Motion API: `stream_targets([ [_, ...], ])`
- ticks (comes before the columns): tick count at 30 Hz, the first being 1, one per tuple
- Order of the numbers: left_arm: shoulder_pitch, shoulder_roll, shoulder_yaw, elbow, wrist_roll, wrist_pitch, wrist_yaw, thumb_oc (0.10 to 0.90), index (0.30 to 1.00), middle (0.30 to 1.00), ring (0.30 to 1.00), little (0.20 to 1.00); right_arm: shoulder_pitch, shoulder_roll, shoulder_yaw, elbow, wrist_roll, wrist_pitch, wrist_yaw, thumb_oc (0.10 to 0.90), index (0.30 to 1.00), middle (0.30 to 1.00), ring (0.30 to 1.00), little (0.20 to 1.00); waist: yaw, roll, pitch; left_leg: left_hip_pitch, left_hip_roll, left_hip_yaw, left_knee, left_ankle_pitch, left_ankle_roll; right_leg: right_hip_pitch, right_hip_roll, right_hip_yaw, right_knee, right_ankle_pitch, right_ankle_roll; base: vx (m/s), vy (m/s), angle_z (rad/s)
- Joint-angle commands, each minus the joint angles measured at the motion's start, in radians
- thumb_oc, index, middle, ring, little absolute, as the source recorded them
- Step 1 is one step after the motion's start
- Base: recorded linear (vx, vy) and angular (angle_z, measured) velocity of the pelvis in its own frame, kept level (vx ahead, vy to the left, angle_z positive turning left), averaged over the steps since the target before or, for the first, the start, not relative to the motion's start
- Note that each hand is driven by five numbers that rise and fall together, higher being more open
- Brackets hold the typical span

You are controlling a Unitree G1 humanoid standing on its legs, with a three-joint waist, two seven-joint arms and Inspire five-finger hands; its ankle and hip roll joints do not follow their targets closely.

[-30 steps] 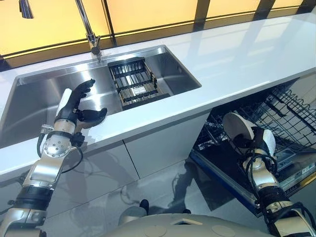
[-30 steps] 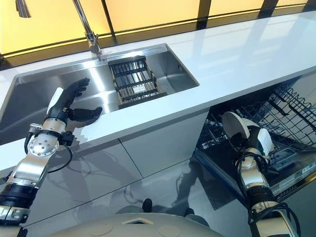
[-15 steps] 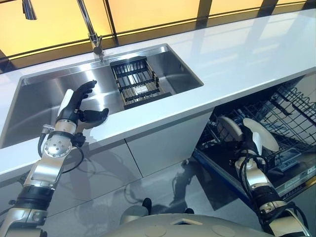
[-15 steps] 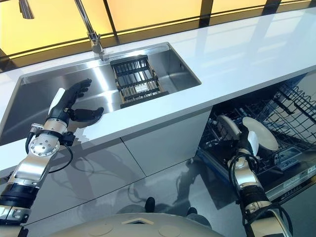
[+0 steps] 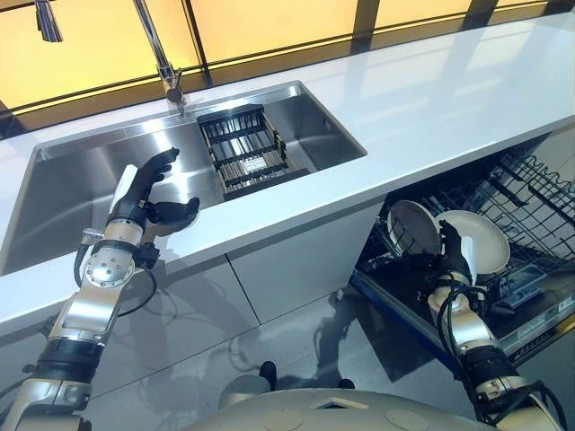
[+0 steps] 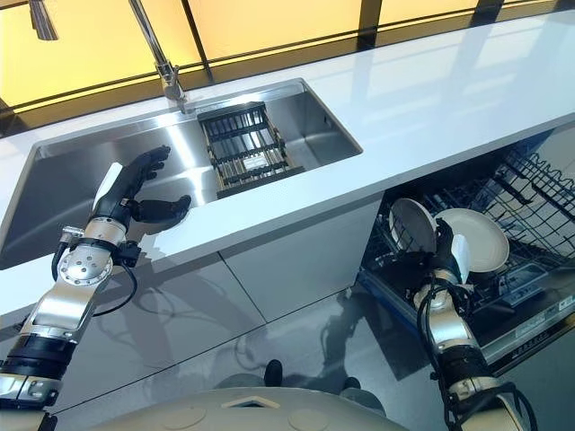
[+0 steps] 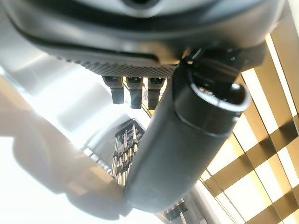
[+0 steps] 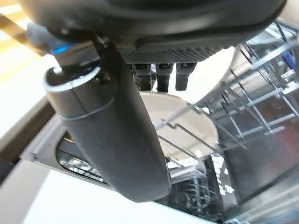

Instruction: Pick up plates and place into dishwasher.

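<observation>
While tilted on edge, two plates stand in the dishwasher rack

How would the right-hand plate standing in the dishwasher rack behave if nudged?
The white plate looks rigid and glossy, so it is probably slippery and breakable. It stands on edge among the rack wires, so a nudge from the right hand might tip it toward the neighbouring plate.

White countertop, steel sink, amber-lit window panels, glossy grey floor.
</observation>
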Motion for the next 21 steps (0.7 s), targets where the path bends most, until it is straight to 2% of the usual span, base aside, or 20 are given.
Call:
stream_targets([
  [1, -0.089, 0.010, 0.022, 0.027, 0.023, -0.082, 0.027, 0.800, 0.900, 0.900, 0.900, 0.900, -0.057, -0.040, -0.087, -0.157, -0.077, -0.148, -0.105, 0.800, 0.900, 0.900, 0.900, 0.900, -0.028, -0.026, -0.057, 0.037, -0.071, 0.097, 0.008, -0.152, 0.036, -0.011, 0.028, 0.039, 0.012, -0.075, 0.041, -0.02, -0.007, -0.05],
  [11, -0.027, 0.002, 0.098, 0.040, 0.025, -0.105, 0.014, 0.800, 0.900, 0.900, 0.900, 0.900, 0.044, -0.001, -0.217, -0.280, -0.129, -0.334, -0.238, 0.800, 0.900, 0.900, 0.900, 0.900, -0.072, -0.018, -0.061, 0.036, -0.063, 0.129, 0.007, -0.157, 0.037, -0.025, 0.038, 0.077, 0.013, -0.076, 0.045, -0.01, -0.016, -0.12],
  [16, -0.014, 0.007, 0.122, 0.046, 0.019, -0.115, 0.010, 0.800, 0.900, 0.900, 0.900, 0.900, 0.079, 0.028, -0.241, -0.236, -0.024, -0.358, -0.213, 0.800, 0.900, 0.900, 0.900, 0.900, -0.083, -0.015, -0.060, 0.034, -0.061, 0.139, 0.007, -0.157, 0.037, -0.030, 0.040, 0.084, 0.017, -0.078, 0.045, -0.01, -0.021, -0.09],
  [21, -0.005, 0.021, 0.135, 0.041, 0.008, -0.111, 0.012, 0.800, 0.900, 0.900, 0.900, 0.900, 0.117, 0.090, -0.249, -0.125, 0.161, -0.445, -0.197, 0.800, 0.900, 0.900, 0.900, 0.900, -0.092, -0.009, -0.055, 0.031, -0.059, 0.145, 0.007, -0.156, 0.036, -0.036, 0.041, 0.087, 0.022, -0.081, 0.043, -0.01, -0.026, -0.07],
])
